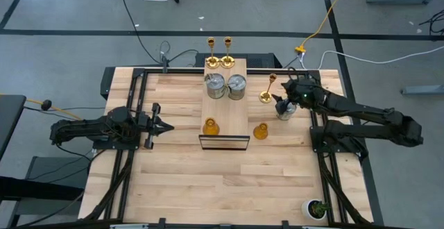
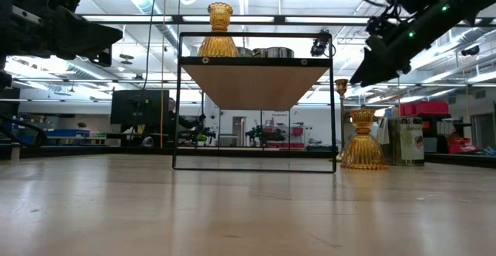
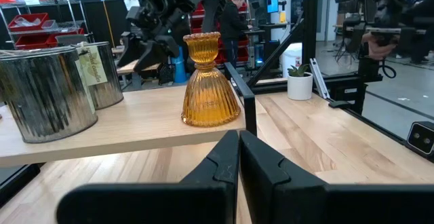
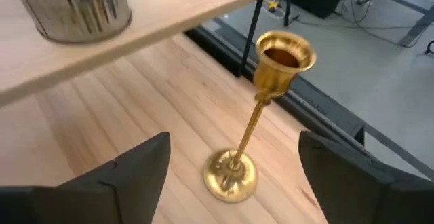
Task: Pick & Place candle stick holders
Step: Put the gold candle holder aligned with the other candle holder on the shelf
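Note:
A raised wooden shelf [image 1: 236,114] stands mid-table. On it are two gold candlesticks [image 1: 219,51] at the far end, two silver cans [image 1: 225,86] and an amber holder [image 1: 211,126]. On the table to its right stand a gold candlestick [image 4: 254,115] on its round base, a silver can [image 1: 286,111] and an amber holder [image 1: 260,131]. My right gripper [image 4: 234,149] hovers open above and short of the gold candlestick, one finger to either side of it, touching nothing. My left gripper [image 1: 166,125] is shut and held level, left of the shelf.
A small green potted plant [image 1: 318,208] stands at the table's near right corner. Black frame rails [image 1: 132,111] run along the table's left, right and far sides. Bare wood lies in front of the shelf toward the near edge.

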Motion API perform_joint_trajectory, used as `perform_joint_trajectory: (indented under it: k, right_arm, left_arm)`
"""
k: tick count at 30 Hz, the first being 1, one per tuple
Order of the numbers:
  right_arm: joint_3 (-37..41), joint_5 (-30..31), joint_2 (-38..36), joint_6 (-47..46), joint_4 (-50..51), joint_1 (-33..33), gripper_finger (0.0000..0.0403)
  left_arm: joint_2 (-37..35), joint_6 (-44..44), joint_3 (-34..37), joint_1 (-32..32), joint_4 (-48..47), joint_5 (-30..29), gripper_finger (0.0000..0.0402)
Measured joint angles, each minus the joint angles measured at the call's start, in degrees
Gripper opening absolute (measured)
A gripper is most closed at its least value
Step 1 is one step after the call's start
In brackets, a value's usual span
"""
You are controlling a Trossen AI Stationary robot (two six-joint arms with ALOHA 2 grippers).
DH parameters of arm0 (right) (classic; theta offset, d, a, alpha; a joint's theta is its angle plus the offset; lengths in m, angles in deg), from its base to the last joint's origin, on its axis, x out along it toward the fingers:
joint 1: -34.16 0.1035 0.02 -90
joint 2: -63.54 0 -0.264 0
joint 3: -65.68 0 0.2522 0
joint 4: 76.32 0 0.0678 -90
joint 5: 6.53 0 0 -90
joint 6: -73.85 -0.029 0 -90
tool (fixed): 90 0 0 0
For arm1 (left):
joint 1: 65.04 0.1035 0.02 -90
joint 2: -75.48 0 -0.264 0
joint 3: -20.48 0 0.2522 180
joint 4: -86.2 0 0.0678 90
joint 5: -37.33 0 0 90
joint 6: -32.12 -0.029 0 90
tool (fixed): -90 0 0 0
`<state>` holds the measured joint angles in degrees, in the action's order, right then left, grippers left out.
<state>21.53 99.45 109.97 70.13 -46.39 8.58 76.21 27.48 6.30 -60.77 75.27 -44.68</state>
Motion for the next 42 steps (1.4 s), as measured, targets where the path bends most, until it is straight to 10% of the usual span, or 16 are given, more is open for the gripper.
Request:
perform_joint_trajectory:
  k: [42]
  right_arm:
    - [0.02,5.73,15.79,-5.78,-13.68,-3.22,0.0325]
  left_arm:
    - [0.0,0.01,0.02,0.0,0.26,0.0,0.0018]
